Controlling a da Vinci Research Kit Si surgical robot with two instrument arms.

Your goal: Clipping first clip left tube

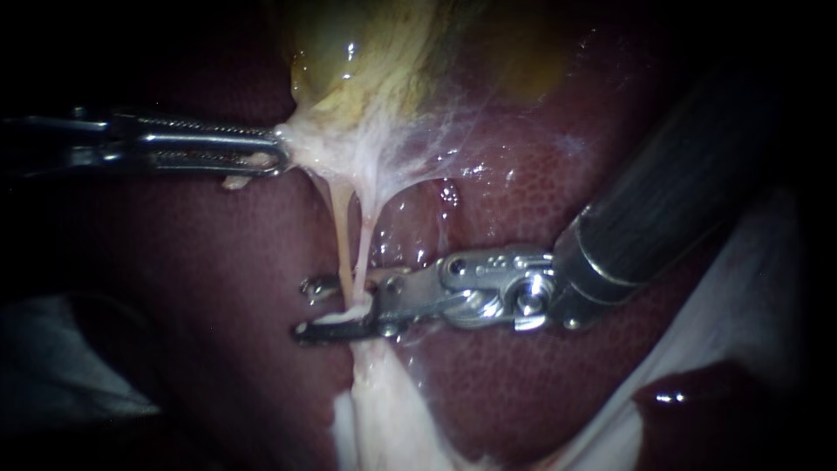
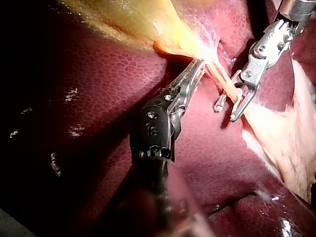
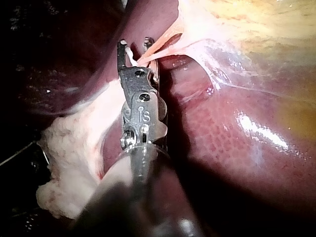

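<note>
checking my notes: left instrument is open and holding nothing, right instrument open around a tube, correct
No. The endoscope view shows the left instrument shut on pale tissue by the gallbladder. The right instrument is open around a tube, as stated.

Our left instrument (image 1: 282, 155): shaft lost in shadow; our right instrument (image 1: 302, 309): shaft cut off. We see the gallbladder (image 1: 375, 61) cropped above.

The left instrument (image 2: 196, 66) grips pale tissue (image 2: 209, 57) at the gallbladder's (image 2: 143, 24) edge. The right instrument (image 2: 224, 111) holds its open jaws astride a tube (image 2: 224, 81).
</note>
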